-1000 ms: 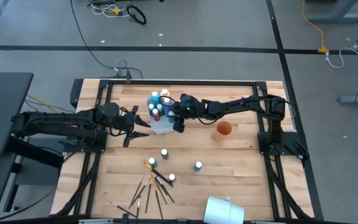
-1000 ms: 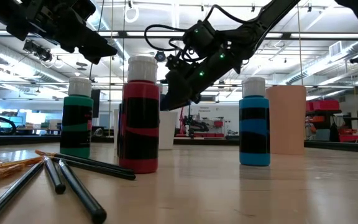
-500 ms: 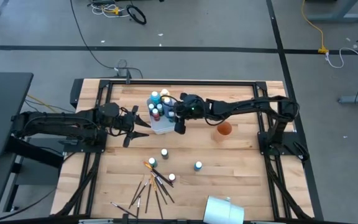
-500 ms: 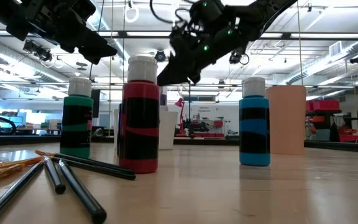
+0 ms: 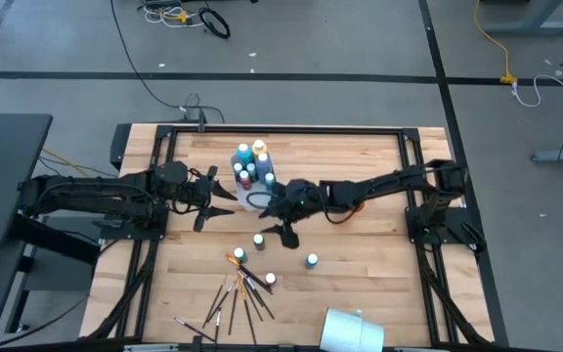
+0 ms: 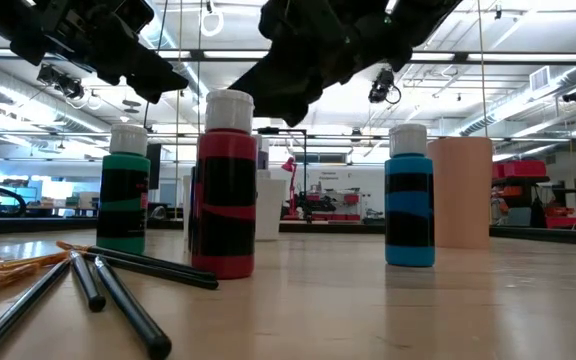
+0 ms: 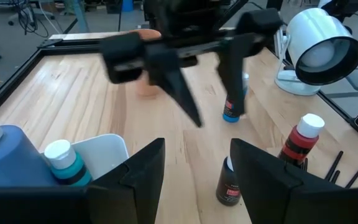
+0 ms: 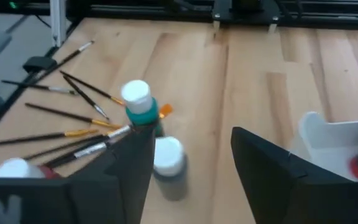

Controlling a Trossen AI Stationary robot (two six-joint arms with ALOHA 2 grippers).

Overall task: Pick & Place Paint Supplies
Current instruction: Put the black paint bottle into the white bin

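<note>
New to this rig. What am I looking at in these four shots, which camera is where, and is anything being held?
It is a robot with two dark jointed arms working at a light wooden table. One picture looks straight down from above, one sits at table-top height, and one camera rides on each wrist.

From above, the left gripper waits open beside a white container packed with small paint bottles. The right gripper, fingers spread and holding nothing, hangs above a loose white-capped dark bottle.

Also loose are a green bottle, a red bottle and a blue bottle. Thin wooden brushes lie scattered near the front edge, with a white lamp standing nearby.
</note>
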